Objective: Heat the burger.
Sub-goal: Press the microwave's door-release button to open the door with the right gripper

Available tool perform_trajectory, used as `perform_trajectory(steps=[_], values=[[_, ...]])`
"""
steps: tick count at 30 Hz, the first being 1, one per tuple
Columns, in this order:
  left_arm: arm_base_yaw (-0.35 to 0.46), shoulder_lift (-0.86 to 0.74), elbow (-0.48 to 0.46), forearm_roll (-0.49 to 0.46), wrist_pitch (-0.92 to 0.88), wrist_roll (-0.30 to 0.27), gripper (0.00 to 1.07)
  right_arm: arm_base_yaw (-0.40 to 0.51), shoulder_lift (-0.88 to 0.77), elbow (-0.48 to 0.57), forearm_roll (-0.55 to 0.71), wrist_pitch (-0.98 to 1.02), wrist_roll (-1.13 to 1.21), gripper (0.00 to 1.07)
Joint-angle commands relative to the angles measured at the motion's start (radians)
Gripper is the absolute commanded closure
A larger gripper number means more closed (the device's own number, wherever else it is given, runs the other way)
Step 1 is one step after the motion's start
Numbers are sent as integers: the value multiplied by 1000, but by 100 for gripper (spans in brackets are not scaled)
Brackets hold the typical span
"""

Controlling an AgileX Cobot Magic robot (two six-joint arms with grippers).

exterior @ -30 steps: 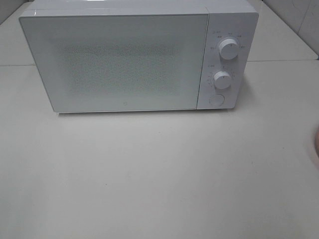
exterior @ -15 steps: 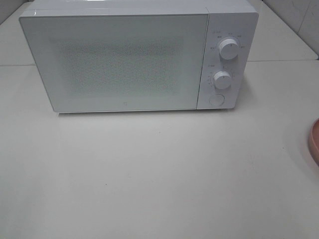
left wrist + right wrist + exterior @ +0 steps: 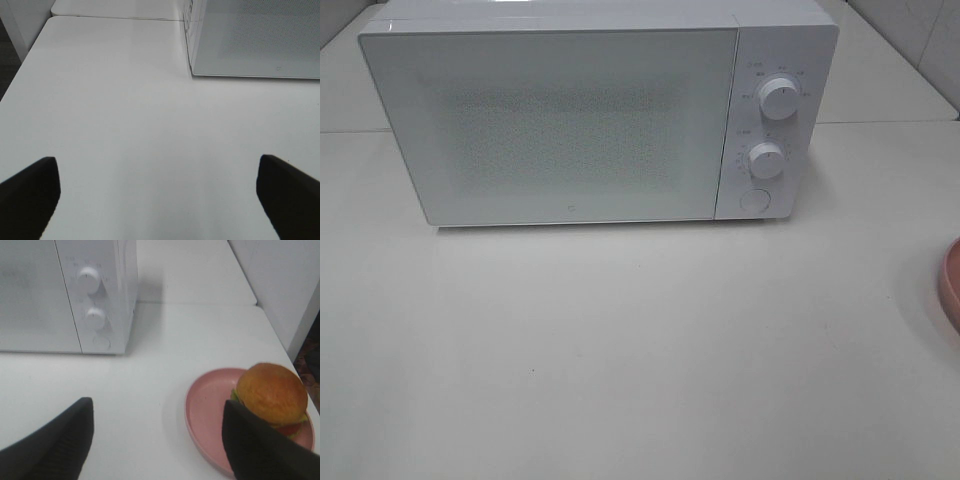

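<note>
Left gripper [image 3: 160, 200]: jaws spread wide, nothing between them, only bare table [image 3: 125, 125] underneath. Both dark fingers [image 3: 27, 195] sit clear of everything, and a front corner of the microwave [image 3: 255, 40] shows beyond them. Right gripper [image 3: 157, 447]: jaws also well apart, gripping nothing. One finger [image 3: 260, 450] overlaps the rim of the pink plate [image 3: 210, 410] in the wrist view; can't tell whether it touches. The burger [image 3: 271, 392] sits on that plate, off-centre toward the side away from the microwave, domed tan bun up, with a bit of green and red filling visible under it. Overhead view: microwave at 12 o'clock on the table, door [image 3: 560, 120] shut, control panel on its 3 o'clock side. The panel carries the upper knob [image 3: 779, 98], the lower knob [image 3: 766, 160] and a round button [image 3: 754, 200], stacked in that order toward 6 o'clock. From overhead the plate is only a sliver of rim at the 3 o'clock edge of the view. It is roughly 4 o'clock from the microwave and well apart from it. The burger itself shows only in the right wrist view.
</note>
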Motion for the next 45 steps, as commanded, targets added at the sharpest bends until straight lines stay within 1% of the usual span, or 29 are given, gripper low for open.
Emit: perform_trajectory(steps=[1,2,3,6,8,9,11,13,14,16,17,18,20,26,28,29,30,31,32,33,34,35,36,37,38,39,40,41,45], values=[[-7,-11,0,1,-18,-1,6,-4,41,-9,6,-125,16,36],[-7,-11,0,1,-18,-1,6,-4,63,-9,6,-175,15,36],[-7,-11,0,1,-18,-1,6,-4,104,-2,6,-274,14,36],[-7,-11,0,1,-18,-1,6,-4,126,7,6,-333,14,36],[-7,-11,0,1,-18,-1,6,-4,216,62,5,-560,11,36],[-7,-11,0,1,-18,-1,6,-4,216,62,5,-560,11,36],[-7,-11,0,1,-18,-1,6,-4,278,108,5,-691,10,36],[-7,-11,0,1,-18,-1,6,-4,297,124,5,-722,10,36],[-7,-11,0,1,-18,-1,6,-4,344,156,5,-794,10,36],[-7,-11,0,1,-18,-1,6,-4,369,168,5,-824,10,36],[-7,-11,0,1,-18,-1,6,-4,412,194,6,-903,10,36],[-7,-11,0,1,-18,-1,6,-4,412,194,6,-903,10,36],[-7,-11,0,1,-18,-1,6,-4,479,224,6,-994,10,36],[-7,-11,0,1,-18,-1,6,-4,587,266,6,-1107,10,38],[-7,-11,0,1,-18,-1,6,-4,637,296,5,-1187,10,44],[-7,-11,0,1,-18,-1,6,-4,637,296,5,-1187,10,44],[-7,-11,0,1,-18,-1,6,-4,673,317,4,-1244,6,50],[-7,-11,0,1,-18,-1,6,-4,673,317,4,-1244,6,50],[-7,-11,0,1,-18,-1,6,-4,696,327,4,-1279,-1,54],[-7,-11,0,1,-18,-1,6,-4,746,342,4,-1351,-27,63],[-7,-11,0,1,-18,-1,6,-4,746,342,4,-1351,-27,63],[-7,-11,0,1,-18,-1,6,-4,798,352,6,-1407,-40,75],[-7,-11,0,1,-18,-1,6,-4,828,355,6,-1435,-39,81],[-7,-11,0,1,-18,-1,6,-4,828,355,6,-1435,-39,81],[-7,-11,0,1,-18,-1,6,-4,877,355,11,-1475,-27,93],[-7,-11,0,1,-18,-1,6,-4,877,355,11,-1475,-27,93],[-7,-11,0,1,-18,-1,6,-4,900,355,15,-1501,-12,98],[-7,-11,0,1,-18,-1,6,-4,944,355,16,-1536,24,107],[-7,-11,0,1,-18,-1,6,-4,1007,355,14,-1564,47,107]])
